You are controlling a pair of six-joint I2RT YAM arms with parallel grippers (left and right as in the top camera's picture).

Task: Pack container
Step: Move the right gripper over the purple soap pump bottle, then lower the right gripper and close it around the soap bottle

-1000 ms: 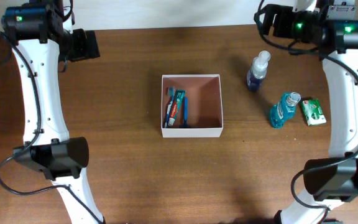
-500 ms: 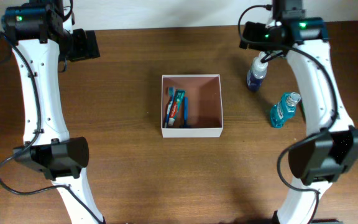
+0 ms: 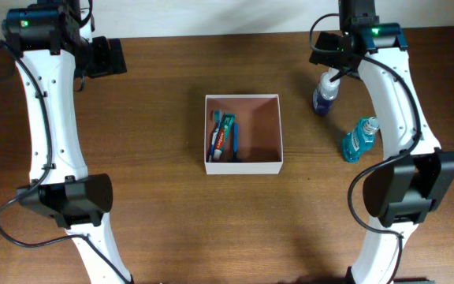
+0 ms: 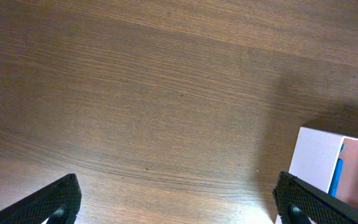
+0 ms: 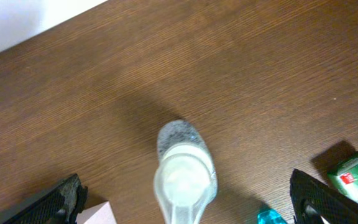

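The container (image 3: 243, 166) is a square white-walled box with a pinkish-brown inside at the table's middle. A toothpaste tube (image 3: 227, 136) and toothbrushes lie along its left wall. A blue spray bottle (image 3: 324, 93) stands to its upper right. My right gripper (image 3: 327, 55) hovers above this bottle, open and empty; in the right wrist view the bottle's white cap (image 5: 184, 175) lies between the spread fingers (image 5: 194, 210). My left gripper (image 3: 106, 57) is open and empty at the far left, over bare wood (image 4: 179, 208), with the container's corner (image 4: 316, 155) at its right.
A teal mouthwash bottle (image 3: 359, 140) lies right of the container; its tip shows in the right wrist view (image 5: 269, 216). A small green box (image 5: 356, 177) lies beyond it, hidden under my right arm in the overhead view. A white wall edges the table's back.
My right arm has lowered toward the spray bottle and now covers the green box. The left arm has not moved.
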